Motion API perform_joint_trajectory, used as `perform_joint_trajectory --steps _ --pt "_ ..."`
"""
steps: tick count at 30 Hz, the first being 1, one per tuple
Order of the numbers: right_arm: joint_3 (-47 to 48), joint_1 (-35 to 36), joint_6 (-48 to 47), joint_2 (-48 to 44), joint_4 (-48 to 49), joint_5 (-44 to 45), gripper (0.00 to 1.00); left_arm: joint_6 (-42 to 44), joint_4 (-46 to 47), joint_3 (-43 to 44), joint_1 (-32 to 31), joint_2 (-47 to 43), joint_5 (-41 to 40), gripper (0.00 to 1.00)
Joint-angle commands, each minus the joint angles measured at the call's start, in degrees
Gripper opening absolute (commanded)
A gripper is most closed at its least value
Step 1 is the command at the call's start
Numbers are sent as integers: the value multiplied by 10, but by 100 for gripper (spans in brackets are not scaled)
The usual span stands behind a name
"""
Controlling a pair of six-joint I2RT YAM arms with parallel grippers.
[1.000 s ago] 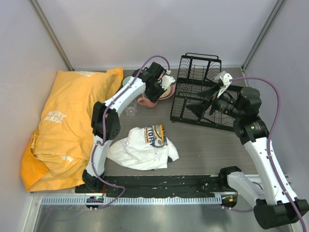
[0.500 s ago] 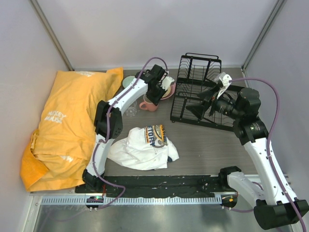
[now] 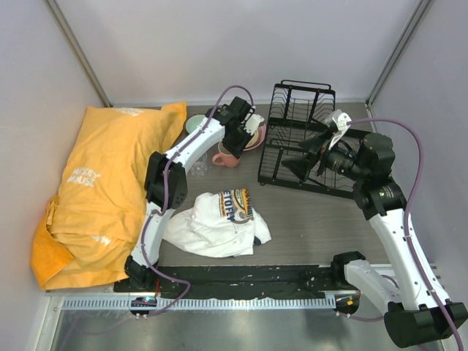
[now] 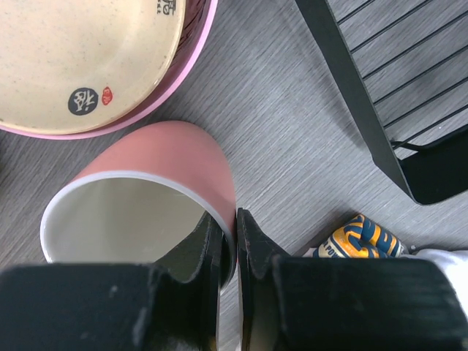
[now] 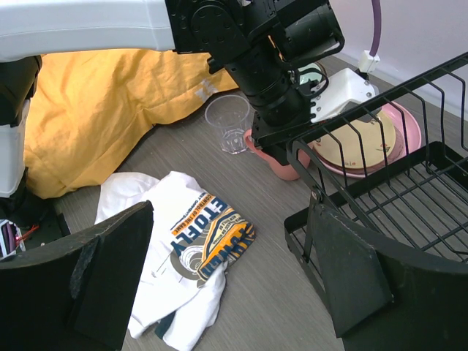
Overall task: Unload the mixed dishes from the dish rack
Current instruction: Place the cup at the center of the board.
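Left wrist view, left gripper (image 4: 228,241) pinching pink mug (image 4: 142,197) rim

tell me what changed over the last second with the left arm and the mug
The left pincer shifted a little toward the near side and right, the pink mug moving with it, and still pinches the rim of the mug, which sits on the table beside the stacked plates. The right pincer, open over the dish rack, the clear glass and the T-shirt kept their places.

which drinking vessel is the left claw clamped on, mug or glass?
The pink mug: the left claw pinches its rim wall, one finger inside, one outside. The clear glass stands apart, untouched, beside the yellow cloth.
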Motion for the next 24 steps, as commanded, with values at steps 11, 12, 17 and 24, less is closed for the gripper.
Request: perform_joint_trajectory --steps 11,12,17,24 --pt "-6 -4 -5 -12 24 -1 94 -14 1 32 3 -9 -2 0" --pt "-6 -3 -5 -13 24 -1 94 -15 0 32 3 -9 -3 0" --pt "-6 -3 -5 -12 24 -2 94 -17 1 28 3 -12 2 0" --pt "-5 -4 -3 -12 24 -3 94 -19 5 17 2 -23 3 22"
